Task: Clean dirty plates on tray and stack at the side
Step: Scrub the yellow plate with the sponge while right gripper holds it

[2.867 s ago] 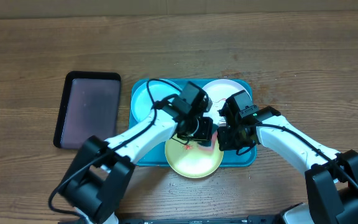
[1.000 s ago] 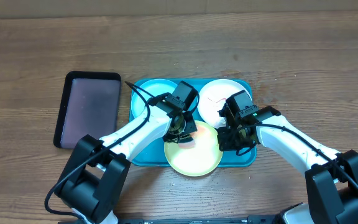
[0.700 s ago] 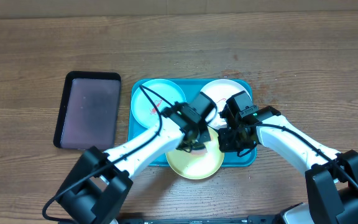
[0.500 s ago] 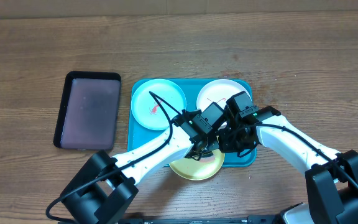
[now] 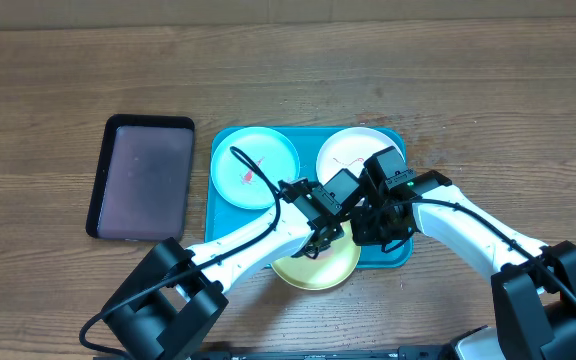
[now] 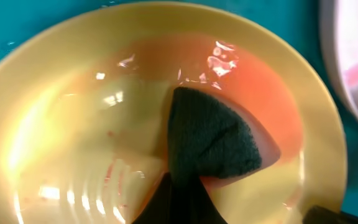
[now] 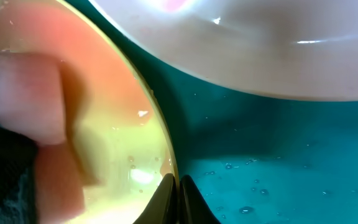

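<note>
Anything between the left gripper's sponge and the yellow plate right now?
Nothing visible. The sponge in the left gripper lies directly on the yellow plate, over a reddish smear. The right gripper pinches that plate's rim, off to the side.

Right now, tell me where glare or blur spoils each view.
Overhead: evenly lit and sharp, no strong glare. Left wrist: bright glare spots on the wet yellow-green plate; the sponge is fairly sharp. Right wrist: too close, so the sponge and the white plate are soft; droplets on the tray still show.
</note>
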Robot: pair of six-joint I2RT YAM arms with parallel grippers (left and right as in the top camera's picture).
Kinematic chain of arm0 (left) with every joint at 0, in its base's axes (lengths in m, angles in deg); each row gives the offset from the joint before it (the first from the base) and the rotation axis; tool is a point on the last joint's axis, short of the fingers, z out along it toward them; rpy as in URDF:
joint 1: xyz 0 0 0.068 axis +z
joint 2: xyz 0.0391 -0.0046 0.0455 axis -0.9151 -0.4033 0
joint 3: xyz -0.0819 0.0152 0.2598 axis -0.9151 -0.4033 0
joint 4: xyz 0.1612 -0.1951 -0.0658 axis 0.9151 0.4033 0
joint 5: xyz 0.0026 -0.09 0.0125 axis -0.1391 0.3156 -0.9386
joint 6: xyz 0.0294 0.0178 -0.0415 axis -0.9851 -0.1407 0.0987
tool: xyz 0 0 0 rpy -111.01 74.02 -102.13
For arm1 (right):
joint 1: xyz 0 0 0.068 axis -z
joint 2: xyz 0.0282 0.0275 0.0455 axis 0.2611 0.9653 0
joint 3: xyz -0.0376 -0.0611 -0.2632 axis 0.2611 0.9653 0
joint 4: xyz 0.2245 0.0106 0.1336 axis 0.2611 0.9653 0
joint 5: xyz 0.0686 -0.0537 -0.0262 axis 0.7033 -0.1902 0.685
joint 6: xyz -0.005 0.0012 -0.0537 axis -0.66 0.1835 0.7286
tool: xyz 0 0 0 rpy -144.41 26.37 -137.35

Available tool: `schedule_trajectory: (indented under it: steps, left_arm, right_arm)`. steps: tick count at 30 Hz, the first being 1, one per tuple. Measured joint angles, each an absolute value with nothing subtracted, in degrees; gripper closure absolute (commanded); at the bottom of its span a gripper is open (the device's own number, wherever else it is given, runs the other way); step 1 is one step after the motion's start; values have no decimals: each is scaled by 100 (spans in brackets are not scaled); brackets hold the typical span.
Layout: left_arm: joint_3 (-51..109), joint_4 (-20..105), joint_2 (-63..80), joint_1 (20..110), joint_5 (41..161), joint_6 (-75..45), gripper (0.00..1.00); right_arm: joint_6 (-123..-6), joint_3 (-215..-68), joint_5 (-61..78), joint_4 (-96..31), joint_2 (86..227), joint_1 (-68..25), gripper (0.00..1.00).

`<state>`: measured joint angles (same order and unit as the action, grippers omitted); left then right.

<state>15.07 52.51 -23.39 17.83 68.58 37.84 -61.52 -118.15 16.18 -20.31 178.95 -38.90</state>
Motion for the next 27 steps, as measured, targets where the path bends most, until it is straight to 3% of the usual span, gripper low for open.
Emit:
schedule_trajectory:
  steps: [19,22,27]
  left_arm:
    - [1516,6379,-2339,2170,7371,5377,96]
    - [1509,5704,-2339,2170,7070,5032,95]
    - [1525,4600,-2344,2170,6755,3482,96]
  right_arm:
    - [-6130,-11819,1633,-1974,17895,-3923,96]
    - [-6147,-11830,1545,-1991,17895,-3914,96]
    - [-6169,-11845,1486,-1994,17895,-3914,96]
